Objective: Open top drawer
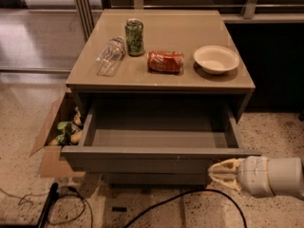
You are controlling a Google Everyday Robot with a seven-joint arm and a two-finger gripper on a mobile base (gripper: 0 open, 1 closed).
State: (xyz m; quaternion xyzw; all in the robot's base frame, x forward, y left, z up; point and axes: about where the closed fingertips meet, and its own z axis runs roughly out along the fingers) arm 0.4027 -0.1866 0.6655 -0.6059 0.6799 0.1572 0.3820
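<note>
The top drawer (142, 159) is pulled far out of the cabinet, and its plain grey interior (159, 137) shows with nothing in it. Its flat grey-brown front faces me. My gripper (212, 173) is at the lower right, just in front of the right end of the drawer front and level with its lower edge. Its pale fingers (227, 166) are drawn together and hold nothing. The white wrist (266, 175) reaches in from the right edge.
On the cabinet top (166, 77) lie a clear plastic bottle (110, 56), a green can (135, 37), a red can on its side (165, 61) and a white bowl (216, 59). An open cardboard box (53, 137) stands at the left. Black cables (156, 207) run across the floor.
</note>
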